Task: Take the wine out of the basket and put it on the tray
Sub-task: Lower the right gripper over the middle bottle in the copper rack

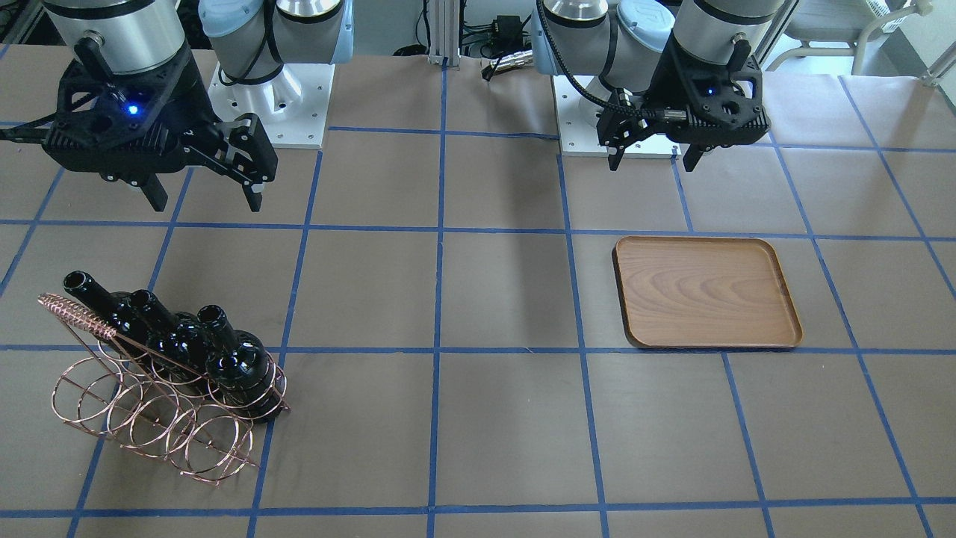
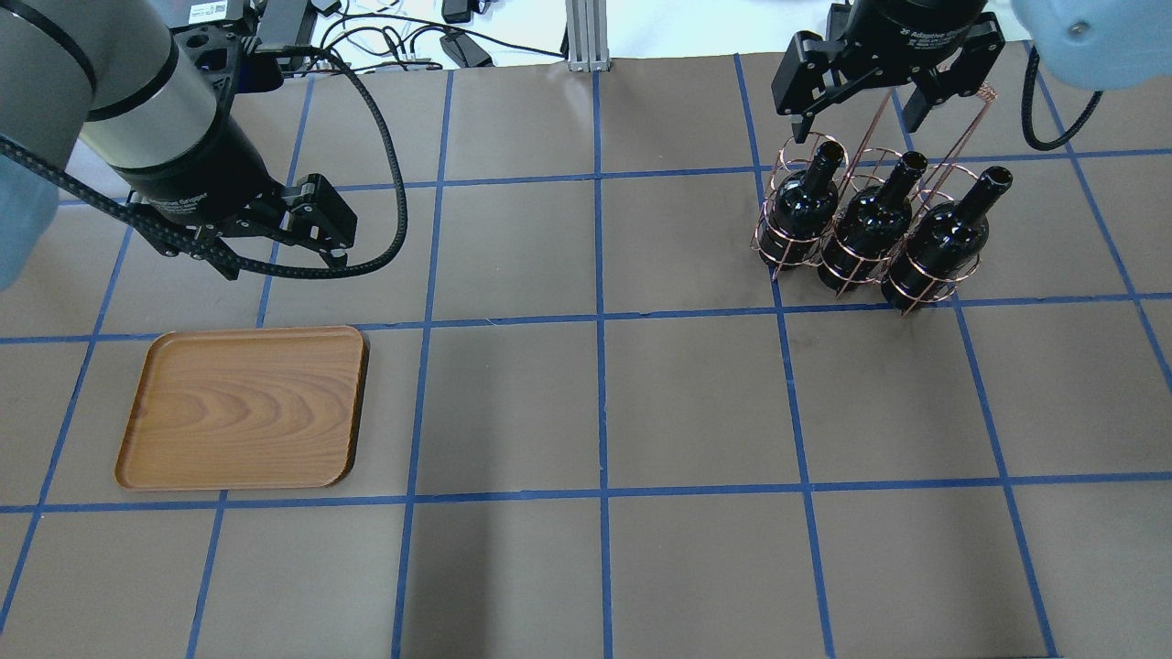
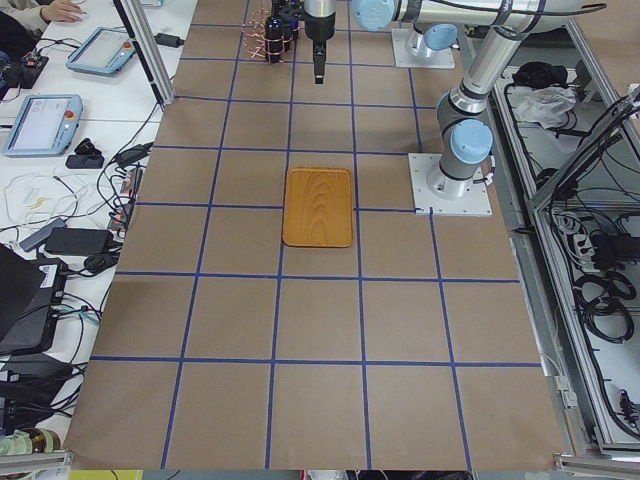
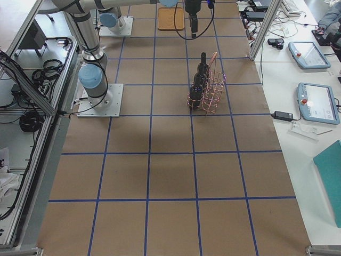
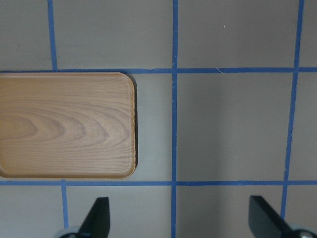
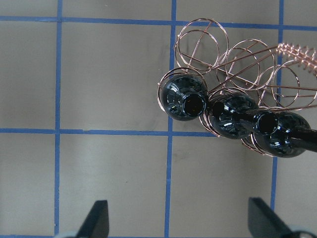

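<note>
Three wine bottles (image 2: 877,224) stand upright in the basket (image 1: 160,407), on the robot's right side of the table (image 2: 604,412). They fill the row of rings nearer the robot, packed close together, and their open mouths show dark in the right wrist view. The basket's twisted handle bar (image 6: 296,51) runs above the other row, just beside the necks (it and its thin support wires are all that crowd the glass).

The right gripper (image 1: 205,198) hangs high on the robot's side of the basket, apart from it, with its jaws spread wide and nothing between them. The tray (image 2: 243,407) lies flat, well apart on the robot's left side, and brown paper crossed by blue tape lines (image 2: 600,311) lies between it and the basket. The left gripper (image 5: 181,220) hovers over the table on the robot's side of the tray, likewise spread and empty. Benches past the table's edge carry teach pendants (image 4: 308,53) and loose cables.

In the overhead view the right gripper overlaps the top of the handle, so that end is hard to trace. Rings mask the bottles' bases. The rack seems to have two rows of three rings, though the crossing wires leave that unsure. The left wrist view cuts the tray at its left edge. The right wrist view cuts the third bottle at its right edge.
</note>
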`<action>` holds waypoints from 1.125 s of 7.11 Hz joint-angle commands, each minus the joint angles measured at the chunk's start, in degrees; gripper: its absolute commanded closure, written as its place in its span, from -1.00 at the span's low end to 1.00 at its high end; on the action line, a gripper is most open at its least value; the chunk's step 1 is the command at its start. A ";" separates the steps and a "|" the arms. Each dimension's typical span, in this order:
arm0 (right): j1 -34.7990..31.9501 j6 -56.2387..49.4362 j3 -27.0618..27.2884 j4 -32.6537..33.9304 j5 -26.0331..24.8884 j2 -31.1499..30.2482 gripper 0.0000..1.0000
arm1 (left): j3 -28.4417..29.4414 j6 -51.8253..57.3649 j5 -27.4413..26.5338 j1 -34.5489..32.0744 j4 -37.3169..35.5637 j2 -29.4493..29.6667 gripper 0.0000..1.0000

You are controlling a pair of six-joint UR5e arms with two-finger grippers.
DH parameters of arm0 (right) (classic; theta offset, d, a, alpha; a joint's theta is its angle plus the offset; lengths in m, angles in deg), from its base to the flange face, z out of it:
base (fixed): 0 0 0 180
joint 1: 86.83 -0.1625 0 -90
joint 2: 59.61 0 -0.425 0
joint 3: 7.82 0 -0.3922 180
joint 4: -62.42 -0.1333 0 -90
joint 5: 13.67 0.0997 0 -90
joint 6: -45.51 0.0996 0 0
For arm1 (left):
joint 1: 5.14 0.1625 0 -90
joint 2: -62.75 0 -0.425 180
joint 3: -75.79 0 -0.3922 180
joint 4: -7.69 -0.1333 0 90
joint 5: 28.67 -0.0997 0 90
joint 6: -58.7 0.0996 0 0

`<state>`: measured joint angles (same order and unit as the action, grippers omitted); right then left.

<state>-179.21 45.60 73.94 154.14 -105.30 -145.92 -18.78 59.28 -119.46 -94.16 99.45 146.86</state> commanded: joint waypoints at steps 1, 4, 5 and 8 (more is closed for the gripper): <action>0.00 0.00 0.06 -0.05 0.05 0.00 -1.00 | 0.00 0.03 0.00 0.07 0.00 0.00 -1.00; 0.09 0.09 0.23 0.48 0.05 0.18 -1.00 | 0.00 0.03 -0.09 0.07 0.00 0.00 -1.00; 1.13 0.09 0.93 0.92 -0.13 0.18 -0.98 | 0.00 0.03 -0.09 0.07 0.09 0.00 -1.00; 8.77 0.96 6.98 6.15 -0.39 0.09 -0.98 | 0.00 0.03 -0.09 0.07 0.09 0.00 -1.00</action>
<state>-173.12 45.94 78.44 156.91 -105.39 -145.83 -18.78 59.31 -119.55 -94.08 99.51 146.86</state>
